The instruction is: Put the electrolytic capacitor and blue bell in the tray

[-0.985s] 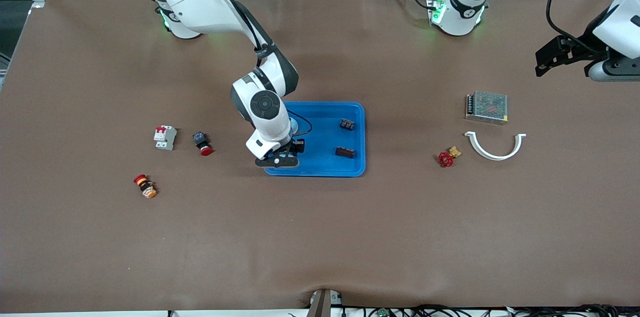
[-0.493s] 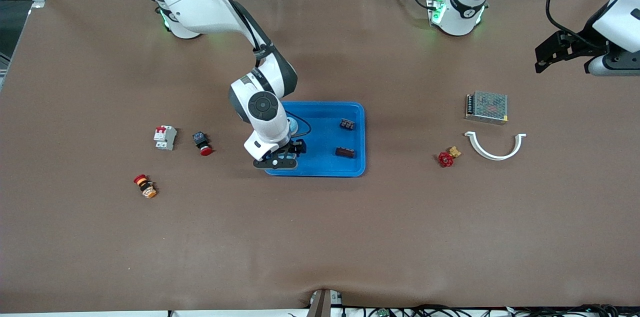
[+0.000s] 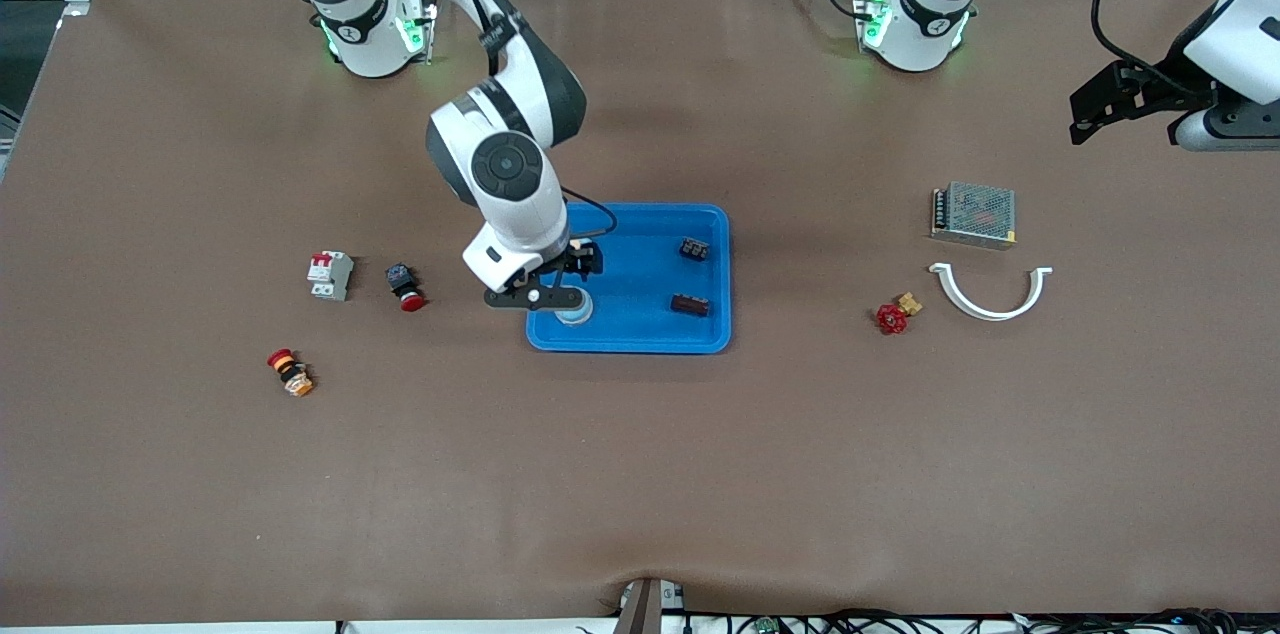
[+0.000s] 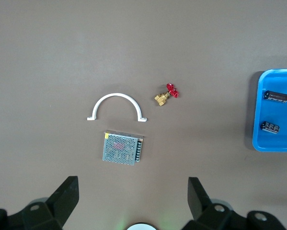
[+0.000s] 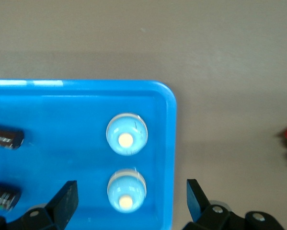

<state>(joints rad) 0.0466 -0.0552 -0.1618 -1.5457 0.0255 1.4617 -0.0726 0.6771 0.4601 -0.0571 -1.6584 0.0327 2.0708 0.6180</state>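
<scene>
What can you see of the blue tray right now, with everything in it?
The tray is a bright blue, shallow rectangle of glossy plastic with rounded corners and a raised rim, lying flat on the brown table. Inside, two light blue bells sit side by side toward the right arm's end, and two dark capacitors lie apart toward the left arm's end. The right gripper hangs open over the bells, touching nothing.

glossy plastic tray [image 5: 169, 120], matt table [image 3: 640, 474]
</scene>
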